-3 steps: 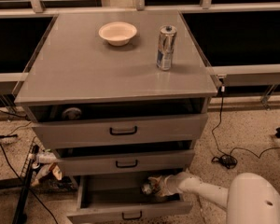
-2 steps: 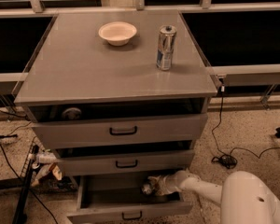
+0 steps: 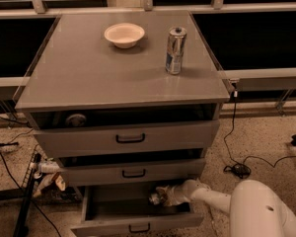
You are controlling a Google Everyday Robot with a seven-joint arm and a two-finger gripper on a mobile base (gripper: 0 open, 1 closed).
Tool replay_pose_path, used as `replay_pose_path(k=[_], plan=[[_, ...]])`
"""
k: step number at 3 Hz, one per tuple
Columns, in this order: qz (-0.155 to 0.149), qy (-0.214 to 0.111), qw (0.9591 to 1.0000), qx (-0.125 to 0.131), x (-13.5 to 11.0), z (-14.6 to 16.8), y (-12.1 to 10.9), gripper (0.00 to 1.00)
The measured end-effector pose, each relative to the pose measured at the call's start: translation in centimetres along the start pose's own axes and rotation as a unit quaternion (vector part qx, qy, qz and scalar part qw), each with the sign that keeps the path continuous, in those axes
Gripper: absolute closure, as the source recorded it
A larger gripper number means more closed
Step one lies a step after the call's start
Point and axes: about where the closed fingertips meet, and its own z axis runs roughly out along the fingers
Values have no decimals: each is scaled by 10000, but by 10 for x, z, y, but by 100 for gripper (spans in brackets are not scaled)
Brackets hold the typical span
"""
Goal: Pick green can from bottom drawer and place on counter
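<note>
My pincer [image 3: 164, 195] sits inside the open bottom drawer [image 3: 103, 224], right against the green can [image 3: 155, 198], though I cannot tell whether it has gripped, so lifting out and placing on the desk [image 3: 89, 68] remain, I judge.

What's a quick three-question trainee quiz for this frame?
1. True or false: the counter holds two cans.
2. Pick one: the gripper is A) over the counter, B) inside the open bottom drawer, C) out of view.
3. Fill in: in the camera view, left of the slim can on the counter sits a white ____.

Key: 1 false, only the one slim can stands there. 2 B. 3 bowl.
</note>
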Motion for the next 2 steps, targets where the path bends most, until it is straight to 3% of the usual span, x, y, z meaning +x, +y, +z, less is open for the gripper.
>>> replay_pose_path(k=[1, 2], plan=[[0, 0, 10000, 0, 0, 0, 0, 90], [0, -1, 10000, 0, 0, 0, 0, 100]])
